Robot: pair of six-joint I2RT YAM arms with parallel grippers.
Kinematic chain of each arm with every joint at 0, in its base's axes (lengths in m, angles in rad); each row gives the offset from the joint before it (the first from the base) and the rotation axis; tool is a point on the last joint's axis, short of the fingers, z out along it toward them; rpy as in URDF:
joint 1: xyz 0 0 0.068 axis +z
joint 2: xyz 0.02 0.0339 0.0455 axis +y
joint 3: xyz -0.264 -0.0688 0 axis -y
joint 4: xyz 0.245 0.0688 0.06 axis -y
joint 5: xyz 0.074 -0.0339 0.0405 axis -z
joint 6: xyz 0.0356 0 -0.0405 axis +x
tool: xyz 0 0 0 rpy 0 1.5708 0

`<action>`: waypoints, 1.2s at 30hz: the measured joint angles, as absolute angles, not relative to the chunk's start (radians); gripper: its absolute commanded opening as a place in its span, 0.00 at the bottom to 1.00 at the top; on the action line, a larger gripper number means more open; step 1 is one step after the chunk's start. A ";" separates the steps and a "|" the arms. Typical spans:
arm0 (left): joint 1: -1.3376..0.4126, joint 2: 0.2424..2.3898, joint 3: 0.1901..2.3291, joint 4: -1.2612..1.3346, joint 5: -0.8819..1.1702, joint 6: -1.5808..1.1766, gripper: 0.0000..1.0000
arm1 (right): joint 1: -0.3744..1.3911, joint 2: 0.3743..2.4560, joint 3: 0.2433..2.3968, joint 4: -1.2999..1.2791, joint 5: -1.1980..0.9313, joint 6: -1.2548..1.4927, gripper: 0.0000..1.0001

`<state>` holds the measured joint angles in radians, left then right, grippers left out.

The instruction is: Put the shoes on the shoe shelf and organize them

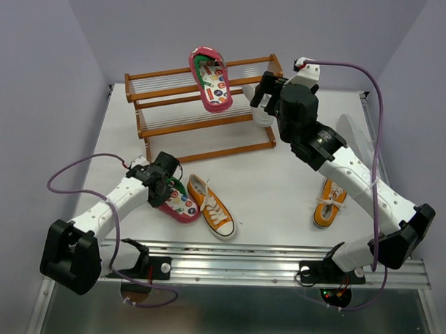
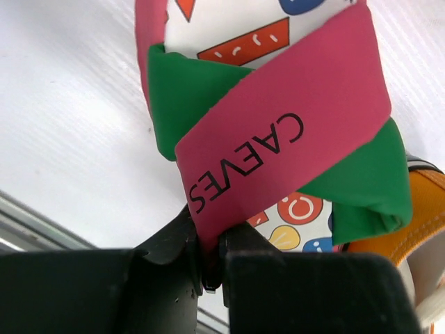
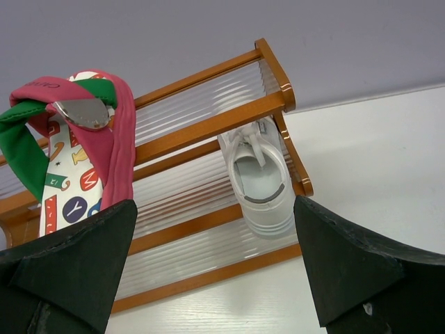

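Note:
The shoe shelf [image 1: 174, 101] stands at the back of the table. One pink shoe [image 1: 210, 80] lies on its top tier, also in the right wrist view [image 3: 76, 160]. One white sneaker [image 3: 261, 184] sits heel-out at the right end of the lower tier. My right gripper [image 1: 261, 95] is open and empty just in front of it [image 3: 215, 240]. My left gripper [image 1: 164, 181] is shut on the strap of the second pink shoe [image 2: 292, 118], which is on the table [image 1: 181, 202]. Two orange sneakers [image 1: 211, 205] [image 1: 329, 204] lie on the table. A second white sneaker is at the right back of the table, partly hidden behind my right arm.
The near orange sneaker [image 2: 424, 209] touches the pink shoe's right side. A metal rail [image 1: 278, 257] runs along the table's front edge. The shelf's frame [image 3: 208, 125] has bare rods left of the white sneaker on the lower tier.

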<state>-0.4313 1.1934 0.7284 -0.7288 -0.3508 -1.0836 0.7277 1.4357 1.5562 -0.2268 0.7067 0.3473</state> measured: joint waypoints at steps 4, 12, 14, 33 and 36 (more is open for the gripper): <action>-0.437 1.128 0.791 -0.829 -0.381 -1.077 0.00 | 0.728 1.444 1.557 -0.224 0.706 0.348 1.00; -0.440 1.009 0.937 -0.902 -0.361 -0.902 0.00 | 0.728 1.492 1.557 -0.226 0.691 0.359 1.00; -0.442 0.976 0.941 -0.885 -0.323 -0.836 0.00 | 0.728 1.494 1.557 -0.227 0.691 0.363 1.00; -0.448 0.900 1.225 -0.839 -0.162 -0.414 0.00 | 0.728 1.491 1.557 -0.225 0.728 0.366 1.00; -0.448 0.987 1.433 -0.865 -0.167 -0.399 0.00 | 0.728 1.485 1.557 -0.225 0.736 0.366 1.00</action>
<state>-0.4480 0.9871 1.4334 -0.8654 -0.1669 -0.3992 0.7277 1.4845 1.5566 -0.2253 0.7361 0.3664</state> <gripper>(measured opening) 0.201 0.998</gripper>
